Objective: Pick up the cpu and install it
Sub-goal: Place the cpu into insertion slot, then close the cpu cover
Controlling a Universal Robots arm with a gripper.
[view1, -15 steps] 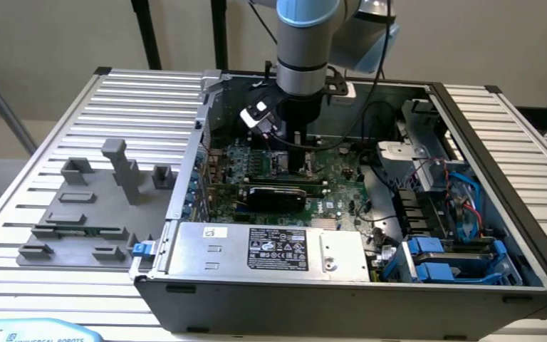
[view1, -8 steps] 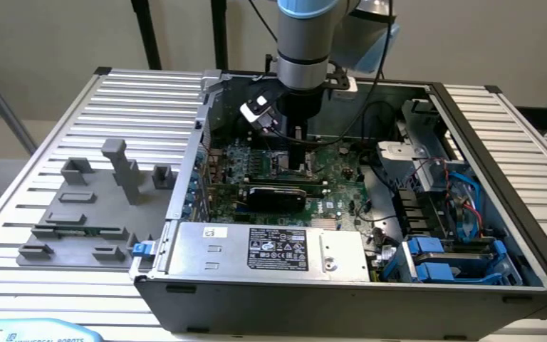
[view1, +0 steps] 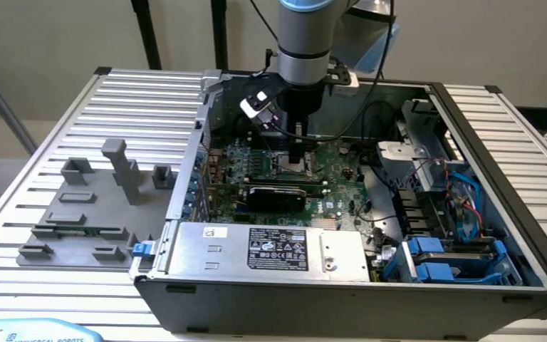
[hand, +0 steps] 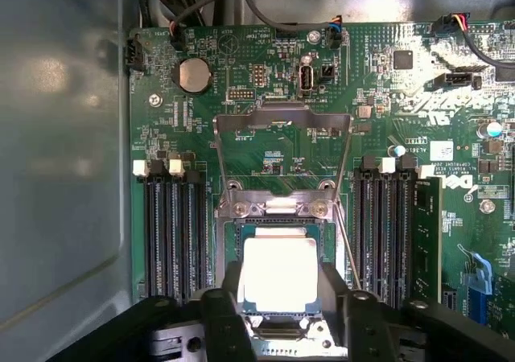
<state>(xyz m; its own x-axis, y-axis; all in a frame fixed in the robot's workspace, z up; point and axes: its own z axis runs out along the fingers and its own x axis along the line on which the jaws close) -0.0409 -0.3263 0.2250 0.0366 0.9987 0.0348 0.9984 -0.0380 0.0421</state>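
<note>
The cpu (hand: 279, 269) lies square over the motherboard socket (hand: 231, 232), its shiny silver top facing up and a thin green rim showing along its far edge. It looks level with the socket frame, so I judge it is at or very close to its seat. The hinged metal load plate (hand: 282, 125) is swung back beyond the socket, which leaves the opening free for the chip to go straight down. The gripper (hand: 282, 302) straddles the cpu from both sides. I cannot tell whether it is clamped on the chip or standing just clear of it, because its dark body covers the chip's near edge and the contact lines. Banks of black memory slots (hand: 173, 225) flank the socket on the green motherboard (hand: 402, 113), and a coin cell (hand: 193, 74) sits farther off. In the exterior view the arm (view1: 304, 43) reaches down into the open computer case (view1: 501, 142), and the gripper (view1: 298, 160) blocks part of the socket from sight. Grey fixture blocks (view1: 122, 171) stand on the slatted table (view1: 140, 92), at the exterior view's left.
</note>
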